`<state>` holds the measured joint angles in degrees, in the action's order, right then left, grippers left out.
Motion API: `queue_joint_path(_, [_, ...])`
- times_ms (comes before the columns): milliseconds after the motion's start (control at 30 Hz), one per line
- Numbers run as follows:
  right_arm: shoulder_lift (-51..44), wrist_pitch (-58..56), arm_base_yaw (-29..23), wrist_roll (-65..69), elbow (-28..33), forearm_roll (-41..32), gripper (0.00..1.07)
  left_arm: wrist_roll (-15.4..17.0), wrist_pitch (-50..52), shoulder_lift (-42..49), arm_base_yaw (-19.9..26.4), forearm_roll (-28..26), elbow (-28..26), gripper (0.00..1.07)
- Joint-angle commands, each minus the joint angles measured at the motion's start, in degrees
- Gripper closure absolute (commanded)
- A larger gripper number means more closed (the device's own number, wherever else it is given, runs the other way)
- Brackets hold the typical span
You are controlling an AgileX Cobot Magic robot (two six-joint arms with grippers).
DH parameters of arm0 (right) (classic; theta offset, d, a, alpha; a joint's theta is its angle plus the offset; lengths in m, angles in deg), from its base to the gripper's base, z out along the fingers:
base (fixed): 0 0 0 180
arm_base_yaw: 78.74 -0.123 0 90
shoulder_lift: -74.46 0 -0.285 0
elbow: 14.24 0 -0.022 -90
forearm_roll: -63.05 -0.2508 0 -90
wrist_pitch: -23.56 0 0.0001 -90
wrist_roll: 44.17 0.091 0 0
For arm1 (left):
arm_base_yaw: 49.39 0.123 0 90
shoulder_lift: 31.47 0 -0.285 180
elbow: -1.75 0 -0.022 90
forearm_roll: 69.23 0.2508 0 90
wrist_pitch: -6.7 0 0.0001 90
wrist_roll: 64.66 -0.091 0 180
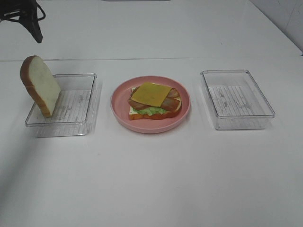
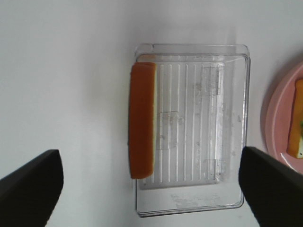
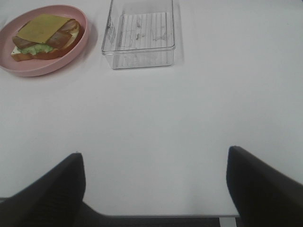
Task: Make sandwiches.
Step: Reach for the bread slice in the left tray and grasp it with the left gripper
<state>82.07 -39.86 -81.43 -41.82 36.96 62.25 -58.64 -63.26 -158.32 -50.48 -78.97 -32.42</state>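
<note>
An open sandwich (image 1: 154,100) lies on the round pink plate (image 1: 120,111) in the middle: white bread, green lettuce, bacon strips, and a yellow cheese slice on top. It also shows in the right wrist view (image 3: 45,37). One bread slice (image 1: 40,85) with an orange-brown crust stands on edge against the left wall of the left clear tray (image 1: 78,101); the left wrist view shows its crust (image 2: 142,120). My left gripper (image 2: 150,165) is open, high above that tray. My right gripper (image 3: 155,156) is open over bare table, well short of the plate.
A second clear rectangular tray (image 1: 236,99) stands right of the plate and shows in the right wrist view (image 3: 138,33). A black part of the left arm (image 1: 28,19) hangs at the far left corner. The white table's front edge (image 3: 161,216) is near my right gripper.
</note>
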Motion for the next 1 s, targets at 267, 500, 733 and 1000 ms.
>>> queue_joint_path(267, [-1.4,0.5,0.1,-0.4,0.2,-0.2,0.29,-0.4,-5.4,-7.0,-1.2,-1.0,0.4,0.16])
queue_joint_path(500, [-1.4,0.5,0.1,-0.4,0.2,-0.2,0.29,-1.0,-4.2,-10.1,-1.2,-0.9,-0.5,0.16])
queue_joint_path(733, [-1.4,0.5,0.1,-0.4,0.2,-0.2,0.29,-2.6,-3.0,-11.1,-1.2,0.5,-1.0,0.32])
queue_joint_path(1000, [-1.4,0.5,0.1,-0.4,0.2,-0.2,0.29,-3.6,-2.8,-11.1,-1.2,4.5,-1.0,0.9])
